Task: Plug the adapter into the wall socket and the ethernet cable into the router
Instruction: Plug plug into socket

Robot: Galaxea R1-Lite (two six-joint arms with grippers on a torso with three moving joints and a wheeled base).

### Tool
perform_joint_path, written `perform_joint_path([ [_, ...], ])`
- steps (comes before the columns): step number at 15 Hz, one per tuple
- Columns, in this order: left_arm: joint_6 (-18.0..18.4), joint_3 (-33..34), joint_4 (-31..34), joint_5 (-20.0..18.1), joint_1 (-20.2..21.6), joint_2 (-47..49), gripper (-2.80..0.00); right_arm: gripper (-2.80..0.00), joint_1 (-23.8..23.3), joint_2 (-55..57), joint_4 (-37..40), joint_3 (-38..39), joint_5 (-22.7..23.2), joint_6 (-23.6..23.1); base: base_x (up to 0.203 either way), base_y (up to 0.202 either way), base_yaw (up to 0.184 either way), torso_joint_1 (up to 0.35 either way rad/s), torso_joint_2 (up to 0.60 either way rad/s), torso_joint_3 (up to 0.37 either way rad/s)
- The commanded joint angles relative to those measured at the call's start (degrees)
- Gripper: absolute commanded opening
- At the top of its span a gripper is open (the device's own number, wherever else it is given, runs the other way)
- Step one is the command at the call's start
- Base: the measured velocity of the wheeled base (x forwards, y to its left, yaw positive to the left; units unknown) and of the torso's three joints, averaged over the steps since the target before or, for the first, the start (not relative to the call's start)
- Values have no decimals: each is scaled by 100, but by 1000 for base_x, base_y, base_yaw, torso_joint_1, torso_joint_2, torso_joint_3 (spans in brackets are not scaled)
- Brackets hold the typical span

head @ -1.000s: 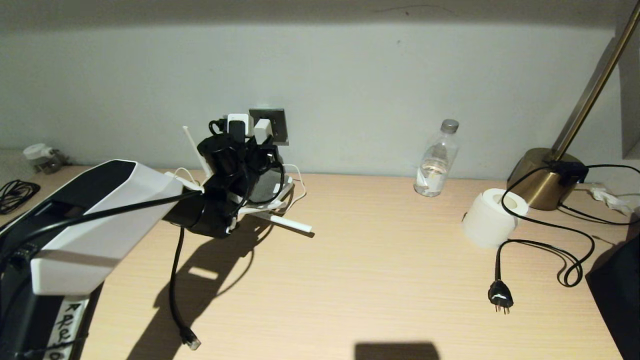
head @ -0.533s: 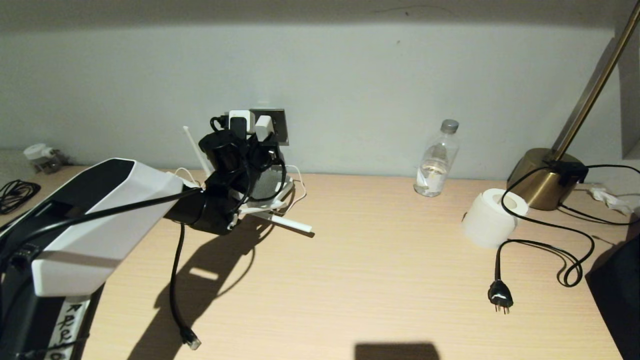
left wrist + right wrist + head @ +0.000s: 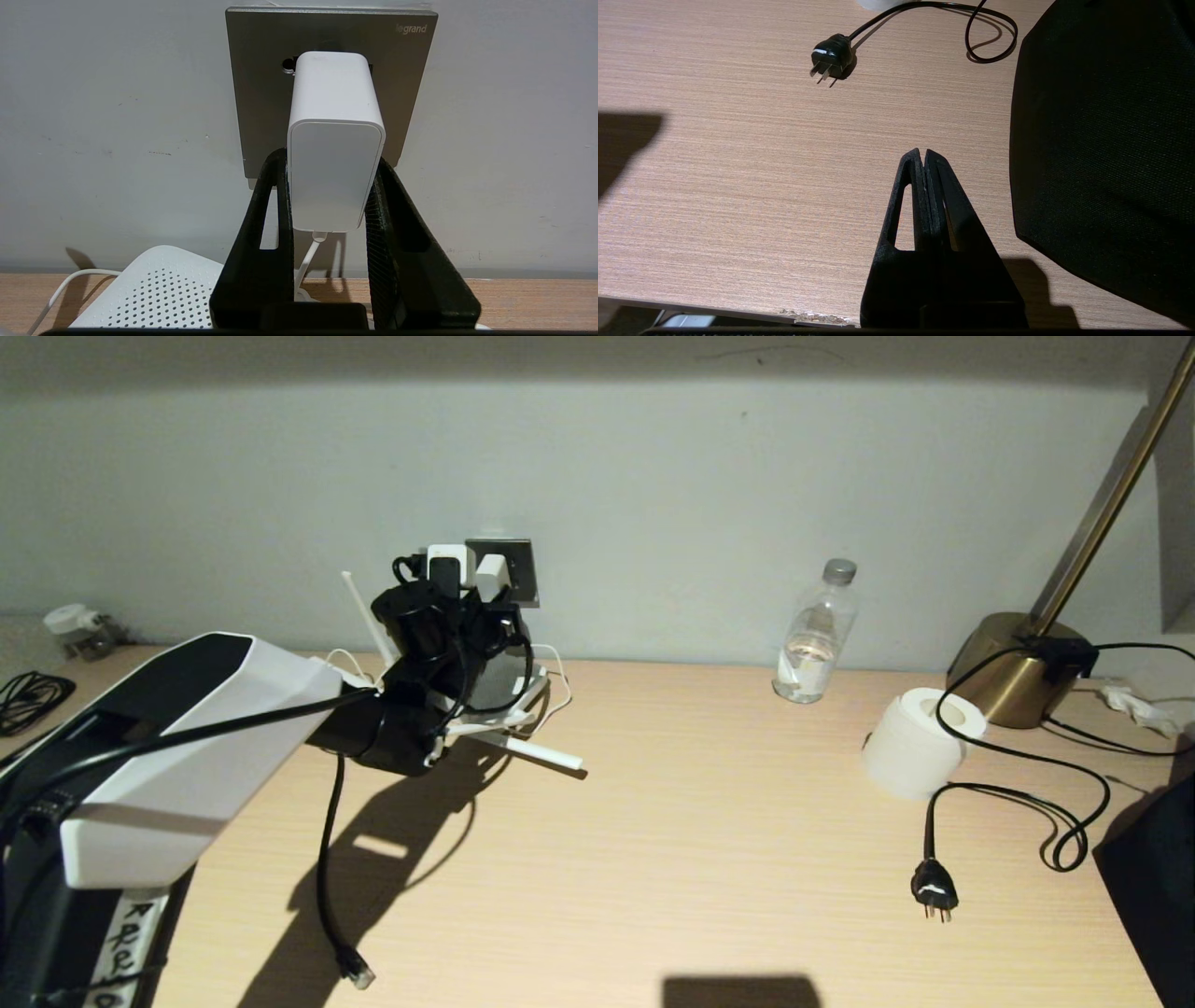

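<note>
Left gripper (image 3: pixel 334 186) clamps adapter (image 3: pixel 335 140) at socket (image 3: pixel 261 84); push straight and square until flush, then release; right gripper (image 3: pixel 924 161) shut, empty.

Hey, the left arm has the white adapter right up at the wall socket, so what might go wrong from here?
1. The left tool grips only the adapter's rear half; pushing could let it slip or tilt before the pins seat fully in the wall socket.
2. The adapter's thin white cord hangs between the fingers and may snag on release.
3. The router lies just below; withdrawing the arm might knock it.
</note>
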Motion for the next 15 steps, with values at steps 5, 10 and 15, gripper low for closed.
perform_joint_path([
  [5, 4, 9, -46, 20, 87, 4, -280, -280, 1, 0, 4, 5, 3, -3, 0, 0, 0, 0, 0, 0],
  [10, 4, 140, -81, 11, 79, -15, -280, -280, 0, 8, 4, 2, 3, -3, 0, 0, 0, 0, 0, 0],
  [15, 13, 44, -46, 2, 70, 21, -280, -280, 1, 0, 4, 1, 3, -3, 0, 0, 0, 0, 0, 0],
])
